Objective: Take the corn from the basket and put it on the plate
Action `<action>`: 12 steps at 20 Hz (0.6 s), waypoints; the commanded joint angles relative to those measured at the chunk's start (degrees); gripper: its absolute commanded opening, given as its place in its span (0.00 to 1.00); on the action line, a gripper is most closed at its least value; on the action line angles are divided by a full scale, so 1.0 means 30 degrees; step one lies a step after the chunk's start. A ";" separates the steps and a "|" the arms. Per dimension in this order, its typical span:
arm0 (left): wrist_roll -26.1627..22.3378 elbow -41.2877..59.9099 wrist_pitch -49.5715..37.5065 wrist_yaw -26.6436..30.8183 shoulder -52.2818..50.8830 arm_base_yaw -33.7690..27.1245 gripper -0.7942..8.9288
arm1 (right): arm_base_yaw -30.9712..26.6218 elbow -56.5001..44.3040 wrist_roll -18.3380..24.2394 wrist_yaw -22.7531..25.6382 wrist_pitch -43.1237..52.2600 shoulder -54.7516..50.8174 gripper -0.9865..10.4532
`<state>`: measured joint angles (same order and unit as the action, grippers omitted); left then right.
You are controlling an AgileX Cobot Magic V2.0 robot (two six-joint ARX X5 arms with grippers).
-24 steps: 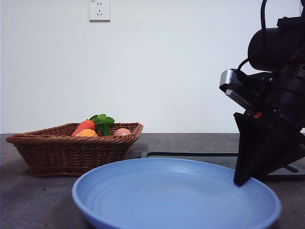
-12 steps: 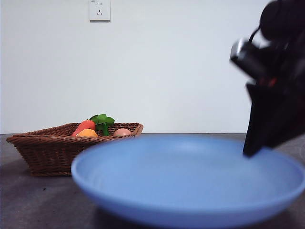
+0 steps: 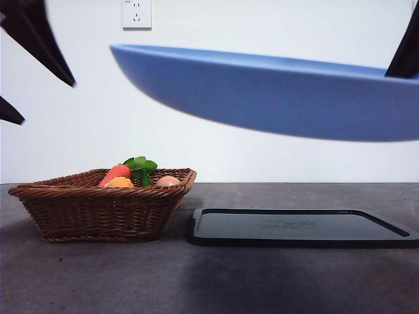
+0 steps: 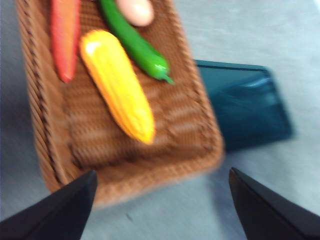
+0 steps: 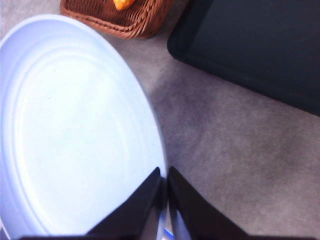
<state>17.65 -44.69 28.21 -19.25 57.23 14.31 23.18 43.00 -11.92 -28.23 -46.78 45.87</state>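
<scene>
right tool [image 5: 164,186] clamped on plate [image 3: 275,91] rim, aloft | left tool [image 4: 160,200] apart above basket [image 4: 200,130]

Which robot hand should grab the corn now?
The left gripper, probably. Its jaws are open above the basket, with the corn lying below. The right gripper is busy: it's clamped on the plate rim, holding it in the air.

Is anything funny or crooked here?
Yes. The plate is up in the air and tilted, not on the table: the right gripper pinches its rim. The corn lies in the basket, under the open left gripper.
</scene>
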 commanded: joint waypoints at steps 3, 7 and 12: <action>0.0284 -0.2616 -0.0306 0.3169 0.4342 0.1472 0.52 | 0.0058 0.0707 -0.0612 0.0612 -0.0605 -0.0656 0.09; 0.0277 -0.5238 -0.0022 0.4473 0.8874 0.2361 0.51 | 0.0066 0.0860 -0.0918 0.0656 -0.0685 -0.1370 0.09; 0.0131 -0.8750 0.1486 0.6054 1.3835 0.3075 0.51 | 0.0066 0.0962 -0.0925 0.0940 -0.1005 -0.1515 0.09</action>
<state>18.15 -70.19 32.93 -1.28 98.37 23.18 23.18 44.66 -13.80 -25.28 -50.41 41.06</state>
